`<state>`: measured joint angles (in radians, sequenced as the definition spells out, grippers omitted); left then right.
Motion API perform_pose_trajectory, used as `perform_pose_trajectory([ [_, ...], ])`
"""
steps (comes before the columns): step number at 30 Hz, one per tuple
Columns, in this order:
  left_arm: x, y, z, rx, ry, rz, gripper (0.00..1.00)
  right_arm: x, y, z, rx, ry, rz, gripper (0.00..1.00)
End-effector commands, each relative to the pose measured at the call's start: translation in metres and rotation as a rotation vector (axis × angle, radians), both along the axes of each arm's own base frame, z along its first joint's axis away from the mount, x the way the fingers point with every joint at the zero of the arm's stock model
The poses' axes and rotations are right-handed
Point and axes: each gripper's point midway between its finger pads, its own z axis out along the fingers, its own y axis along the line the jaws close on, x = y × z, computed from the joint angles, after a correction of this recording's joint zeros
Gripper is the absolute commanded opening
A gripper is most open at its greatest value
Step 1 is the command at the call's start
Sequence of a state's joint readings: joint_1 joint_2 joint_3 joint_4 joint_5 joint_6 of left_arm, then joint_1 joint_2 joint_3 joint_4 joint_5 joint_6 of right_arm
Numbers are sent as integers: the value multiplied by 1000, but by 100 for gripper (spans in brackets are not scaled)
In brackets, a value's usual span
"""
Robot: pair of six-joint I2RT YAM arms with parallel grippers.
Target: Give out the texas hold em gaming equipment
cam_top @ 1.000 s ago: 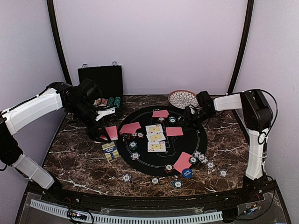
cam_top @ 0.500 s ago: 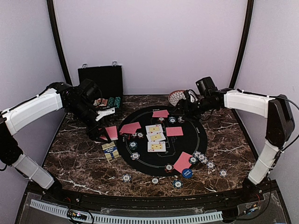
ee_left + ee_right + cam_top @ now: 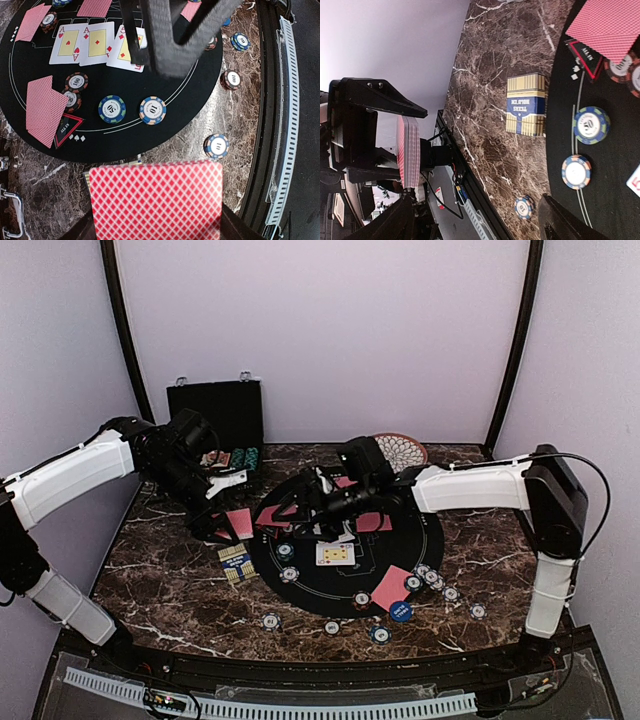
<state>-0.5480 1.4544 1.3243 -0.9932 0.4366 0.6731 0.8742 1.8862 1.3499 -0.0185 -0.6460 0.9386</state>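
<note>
A: What has the left gripper (image 3: 156,226) got?

B: A stack of red-backed cards (image 3: 156,197), clamped flat between its two fingers at the bottom of its own wrist view. The right wrist camera catches the same stack edge-on at the left of its frame, held up above the marble table (image 3: 490,75).

A: And the right gripper (image 3: 475,200)?

B: Its jaws stand wide apart with nothing between them. In the overhead view that arm reaches from the right edge across the round black mat (image 3: 425,540) to its upper left part, close to the left gripper.

A: Where does the rest of the equipment lie?

B: Three face-up cards (image 3: 97,44) sit side by side at the top of the left wrist view, the rightmost partly hidden by the right gripper. Below them a blue-green chip (image 3: 112,108) and an orange-edged chip (image 3: 152,110) lie just beside each other on the mat. The red-triangle marker (image 3: 67,131) is at the mat's rim, touching a face-down pair (image 3: 45,107). Loose chips (image 3: 271,620) dot the marble along the mat's lower edge in the overhead view. The blue marker button (image 3: 401,611) lies at the mat's lower right, beside a second face-down pair (image 3: 390,587).

A: Anything else on the table?

B: A striped blue-and-yellow box (image 3: 526,104) lies on the marble just off the mat's edge. The black case (image 3: 215,412) stands at the upper left. The patterned plate (image 3: 405,450) is at the back, to the mat's upper right.
</note>
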Motion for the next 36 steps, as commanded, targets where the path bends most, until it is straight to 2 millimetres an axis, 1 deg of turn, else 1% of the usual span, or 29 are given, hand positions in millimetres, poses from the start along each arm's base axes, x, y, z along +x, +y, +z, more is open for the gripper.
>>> perform_pose_trajectory([
  [1, -4, 1, 11, -35, -27, -6, 0, -8, 36, 34, 185, 32, 43, 86],
  [4, -6, 0, 11, -38, -22, -9, 0, -14, 47, 38, 237, 60, 56, 85],
  [9, -5, -1, 11, -42, -17, -10, 0, -16, 62, 46, 278, 63, 76, 85],
  [13, -5, -3, 12, -49, -16, -11, 0, -19, 72, 47, 292, 74, 96, 83],
  [18, -5, -3, 15, -57, -18, -9, 0, -20, 82, 44, 294, 97, 120, 79],
  [21, -5, -4, 17, -61, -18, -12, 0, -21, 86, 36, 284, 116, 134, 77],
  [29, -5, -5, 20, -68, -21, -15, 0, -29, 97, 35, 287, 140, 175, 72],
  [36, -4, -6, 23, -75, -26, -17, 0, -30, 105, 18, 252, 169, 192, 71],
])
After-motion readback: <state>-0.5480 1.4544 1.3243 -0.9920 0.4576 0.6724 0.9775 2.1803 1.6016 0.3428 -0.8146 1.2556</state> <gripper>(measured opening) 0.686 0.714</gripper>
